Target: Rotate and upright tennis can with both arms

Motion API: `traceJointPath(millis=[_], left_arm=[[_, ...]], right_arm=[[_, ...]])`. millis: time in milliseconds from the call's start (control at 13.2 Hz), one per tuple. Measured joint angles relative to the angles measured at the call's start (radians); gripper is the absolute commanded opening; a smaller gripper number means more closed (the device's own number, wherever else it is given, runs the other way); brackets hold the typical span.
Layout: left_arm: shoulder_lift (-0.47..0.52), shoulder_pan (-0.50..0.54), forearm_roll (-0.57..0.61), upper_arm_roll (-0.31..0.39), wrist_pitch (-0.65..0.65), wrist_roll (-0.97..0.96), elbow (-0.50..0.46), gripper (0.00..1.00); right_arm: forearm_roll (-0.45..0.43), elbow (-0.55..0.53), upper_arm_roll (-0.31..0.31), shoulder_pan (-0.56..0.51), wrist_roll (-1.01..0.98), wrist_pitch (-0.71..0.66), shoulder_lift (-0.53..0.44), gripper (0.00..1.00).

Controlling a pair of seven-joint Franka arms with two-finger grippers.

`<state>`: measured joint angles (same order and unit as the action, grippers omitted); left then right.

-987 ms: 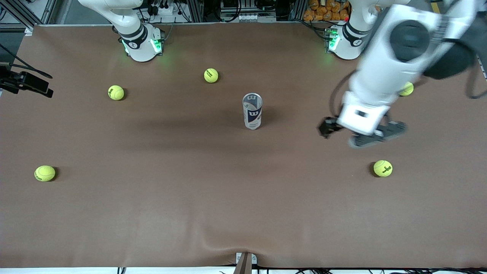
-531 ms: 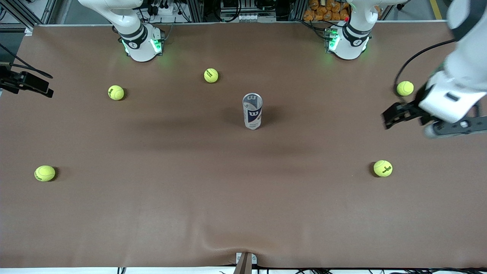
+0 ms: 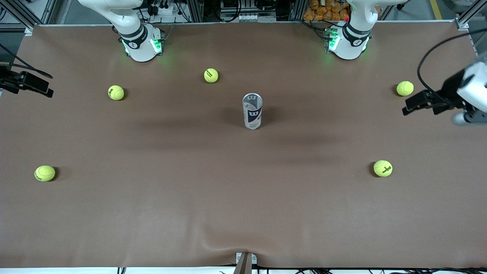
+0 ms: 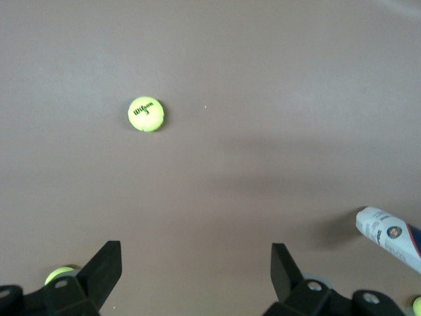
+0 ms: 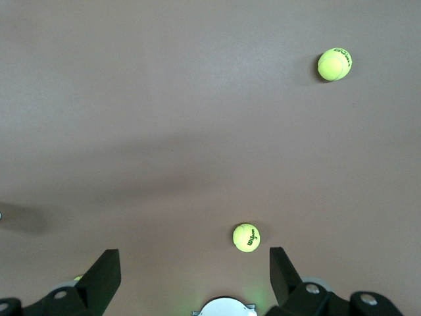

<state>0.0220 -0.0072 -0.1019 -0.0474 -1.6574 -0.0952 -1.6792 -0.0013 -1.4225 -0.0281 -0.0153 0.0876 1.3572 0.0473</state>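
The slim clear-and-white cylindrical tennis can (image 3: 252, 111) with its navy band and white "W" logo is being seen standing upright near the middle of the brown cloth-covered table (image 3: 190, 198), just above the centre of the front frame, and nothing is touching it. In the left wrist view only one white end of it (image 4: 389, 237) is being shown, at the lower right edge of the frame. The black two-finger left gripper (image 3: 420, 102) is being held in the air at the right edge of the front frame, over the table's end, with its fingers spread wide and nothing between them; in its own wrist view the two dark fingertips (image 4: 105, 268) are being seen far apart along the bottom of the frame. The black two-finger right gripper (image 5: 195, 271) is being shown at the left edge of the front frame and in its own wrist view, at the bottom of the frame, likewise wide open and empty above bare cloth. Five yellow-green felt tennis balls are lying scattered and well apart: one at the upper middle (image 3: 211, 75), one at the upper left (image 3: 116, 92), one at the lower left (image 3: 45, 173), one at the lower right (image 3: 382, 168), and one at the upper right (image 3: 405, 88), near the left gripper.
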Motion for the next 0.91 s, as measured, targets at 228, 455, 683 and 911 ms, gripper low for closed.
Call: traceJointPath(millis=[228, 455, 683, 911], left_arm=[[0.089, -0.007, 0.057, -0.016, -0.041, 0.001, -0.106, 1.00], [0.073, -0.008, 0.075, -0.014, -0.071, 0.017, -0.081, 1.00], [0.038, -0.008, 0.092, -0.012, -0.072, 0.017, -0.030, 1.00], [0.034, -0.008, 0.094, -0.012, -0.072, 0.017, -0.018, 1.00]], right_arm=[[0.000, 0.000, 0.000, 0.000, 0.000, 0.000, 0.000, 1.00], [0.000, 0.000, 0.000, 0.000, 0.000, 0.000, 0.000, 1.00], [0.000, 0.000, 0.000, 0.000, 0.000, 0.000, 0.000, 1.00], [0.000, 0.000, 0.000, 0.000, 0.000, 0.000, 0.000, 1.00]])
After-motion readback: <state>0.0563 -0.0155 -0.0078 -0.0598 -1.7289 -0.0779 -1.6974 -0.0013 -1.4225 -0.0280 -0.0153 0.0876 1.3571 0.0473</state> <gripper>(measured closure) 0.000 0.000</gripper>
